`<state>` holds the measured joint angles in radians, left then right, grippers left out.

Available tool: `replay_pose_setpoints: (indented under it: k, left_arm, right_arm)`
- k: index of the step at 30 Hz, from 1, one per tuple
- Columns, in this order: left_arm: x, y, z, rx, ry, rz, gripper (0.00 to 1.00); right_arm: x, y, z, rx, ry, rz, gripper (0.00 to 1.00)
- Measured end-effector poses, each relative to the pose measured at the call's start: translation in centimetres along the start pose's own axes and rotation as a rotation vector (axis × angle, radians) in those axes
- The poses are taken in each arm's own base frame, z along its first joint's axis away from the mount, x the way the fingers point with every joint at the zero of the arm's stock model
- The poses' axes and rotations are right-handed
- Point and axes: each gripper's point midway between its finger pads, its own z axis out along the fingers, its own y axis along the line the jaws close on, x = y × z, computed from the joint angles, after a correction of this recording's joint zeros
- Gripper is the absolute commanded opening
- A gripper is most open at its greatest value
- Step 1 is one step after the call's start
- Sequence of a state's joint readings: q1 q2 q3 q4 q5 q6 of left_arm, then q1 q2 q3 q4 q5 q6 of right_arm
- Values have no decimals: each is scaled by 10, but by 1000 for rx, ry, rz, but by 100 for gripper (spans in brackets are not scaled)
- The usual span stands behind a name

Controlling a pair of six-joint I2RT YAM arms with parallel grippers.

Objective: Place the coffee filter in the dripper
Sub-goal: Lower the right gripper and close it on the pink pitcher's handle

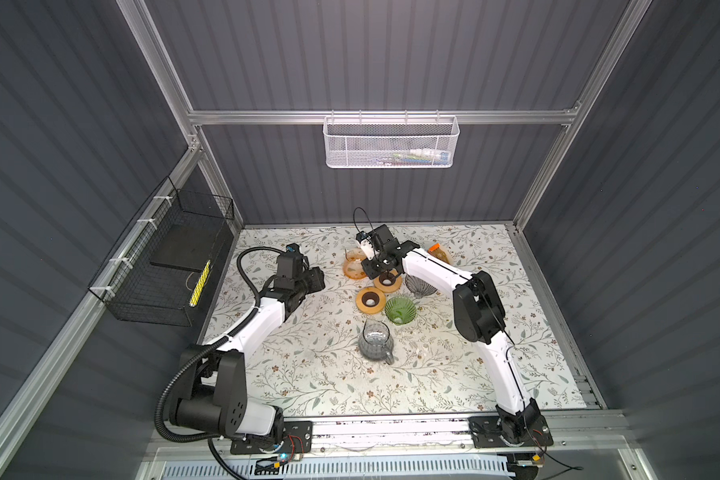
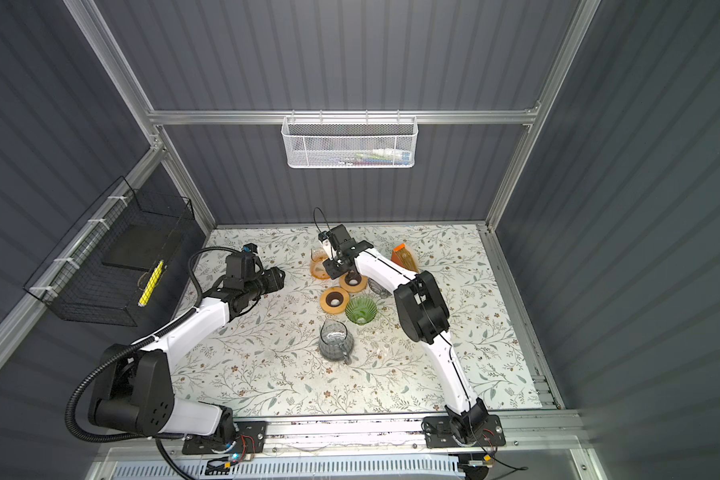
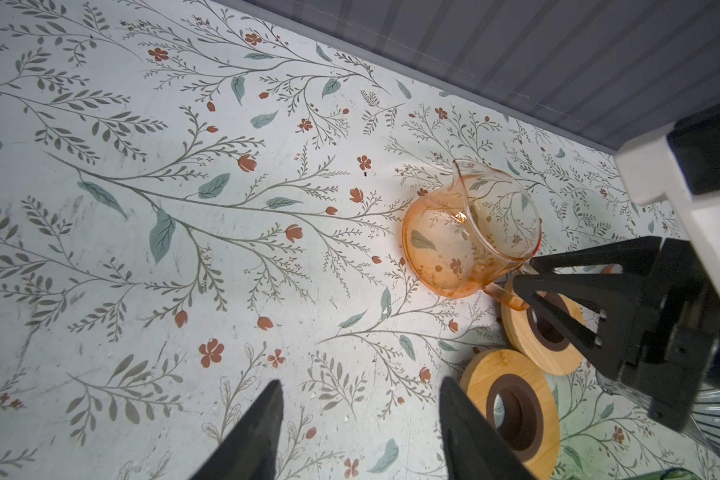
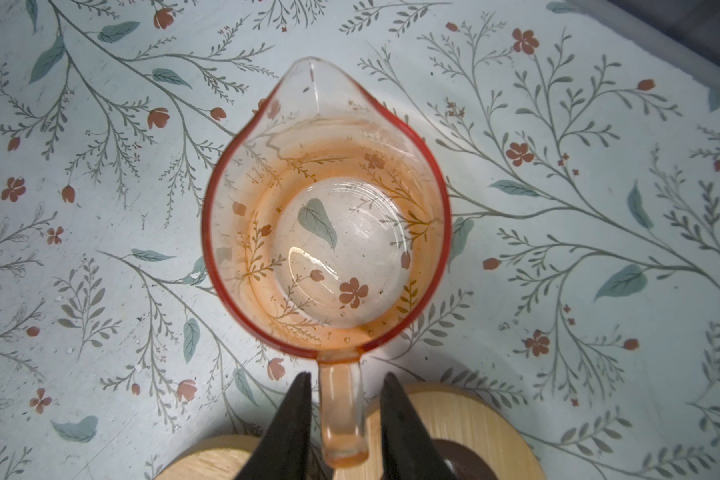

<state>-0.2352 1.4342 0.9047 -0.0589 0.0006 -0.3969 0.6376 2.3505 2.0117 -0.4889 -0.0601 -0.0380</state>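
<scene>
Right gripper: narrow, one finger on each side of the handle of the orange glass pitcher. A thin gap shows on both sides, so I am not clamped on it. The pitcher stands upright on the floral counter, upper centre in both top views, spout towards the back wall.

Left gripper: wide, nothing between the fingers, hanging over bare counter at centre-left in both top views.

Green dripper: centre of the frame, rim up, touching or just beside a wooden ring. A second wooden ring lies just behind, under my right gripper. Grey dripper: right of that ring, partly hidden by my right arm. Grey glass pitcher: lower centre, upright, apart from the rest.

Coffee filter: the only candidate is an orange-topped brown wedge at upper right of the counter, behind my right arm. I cannot tell what it is.

Writing: items in the white mesh basket on the back wall carry print that is too small to read. The black wire basket on the left holds a dark slab and a yellow stick.
</scene>
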Motion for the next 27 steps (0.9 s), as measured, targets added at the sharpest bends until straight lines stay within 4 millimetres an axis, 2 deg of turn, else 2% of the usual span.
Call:
replay_pose_setpoints:
  k: [10, 22, 27]
  left_arm:
    - [2, 1, 0, -2, 4, -1, 60]
    - [5, 3, 1, -6, 5, -1, 60]
    - [4, 3, 1, -9, 5, 0, 60]
  right_arm:
    - [7, -1, 15, 0, 24, -3, 28]
    - [9, -2, 17, 6, 41, -13, 4]
    - [9, -3, 16, 10, 41, -13, 0]
